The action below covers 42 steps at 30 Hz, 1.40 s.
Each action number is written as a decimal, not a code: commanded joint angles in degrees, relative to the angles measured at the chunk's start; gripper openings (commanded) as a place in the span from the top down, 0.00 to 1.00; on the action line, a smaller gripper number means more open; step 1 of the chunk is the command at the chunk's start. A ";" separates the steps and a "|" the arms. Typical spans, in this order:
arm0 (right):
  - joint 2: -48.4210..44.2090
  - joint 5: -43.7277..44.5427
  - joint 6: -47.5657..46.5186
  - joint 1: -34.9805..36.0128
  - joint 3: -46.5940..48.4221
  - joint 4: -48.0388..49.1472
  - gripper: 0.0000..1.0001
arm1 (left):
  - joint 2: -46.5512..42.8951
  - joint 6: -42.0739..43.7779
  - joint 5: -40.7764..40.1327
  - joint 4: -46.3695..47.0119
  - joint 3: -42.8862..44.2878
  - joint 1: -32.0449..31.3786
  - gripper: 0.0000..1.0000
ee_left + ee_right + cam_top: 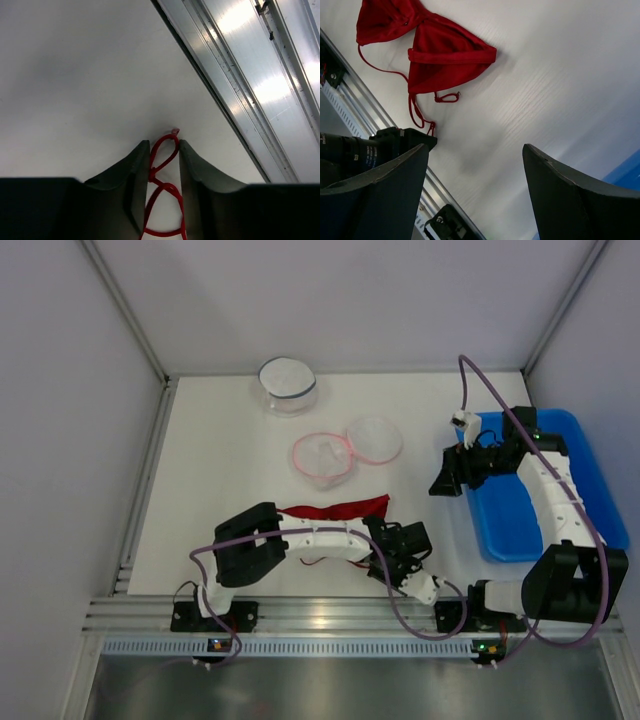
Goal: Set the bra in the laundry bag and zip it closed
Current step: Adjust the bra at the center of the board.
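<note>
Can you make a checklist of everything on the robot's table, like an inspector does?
Surface: white table.
Job's things: red bra lies near the front edge; pink-rimmed laundry bag lies open behind it.
Clutter: dark-rimmed round bag at the back; blue bin on the right.
Grippers: left gripper straddles a bra strap, grip unclear; right gripper open, holding nothing.
Cables: purple cables loop along both arms.
Surroundings: white walls; metal rail in front.

bra (445,60): red cloth, matt | table (220,470): white, smooth | rail (260,90): shiny metal | bin (505,525): blue plastic
</note>
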 commanded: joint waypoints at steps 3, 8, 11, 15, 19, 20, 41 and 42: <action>-1.04 -0.47 -1.67 -1.03 0.83 -0.04 0.23 | -3.07 2.44 0.71 0.00 -0.06 -0.02 0.78; 0.45 -1.17 -1.93 -1.03 1.54 0.22 0.24 | -9.66 -0.36 3.08 -3.69 -0.24 0.07 1.00; 1.33 -1.88 -2.20 -1.03 2.06 0.31 0.24 | -14.14 -2.65 4.23 -5.36 0.46 0.25 1.00; 2.21 -2.23 -2.46 -0.94 2.68 0.14 0.25 | -18.20 -5.73 5.46 -6.51 2.57 2.35 1.00; 2.91 -2.41 -3.16 -0.94 3.21 -0.39 0.25 | -19.62 -7.14 6.42 -6.77 4.94 6.57 1.00; 3.17 -2.49 -3.51 -0.94 3.47 -0.56 0.24 | -19.53 -6.97 6.34 -6.77 5.38 7.79 1.00; 3.70 -2.14 -4.39 -0.41 1.28 -1.88 0.26 | -6.44 -7.67 14.95 -5.29 14.19 24.94 1.00; 3.53 -2.06 -4.48 -0.41 1.01 -1.88 0.25 | -6.17 -8.10 14.95 -4.32 12.96 25.03 1.00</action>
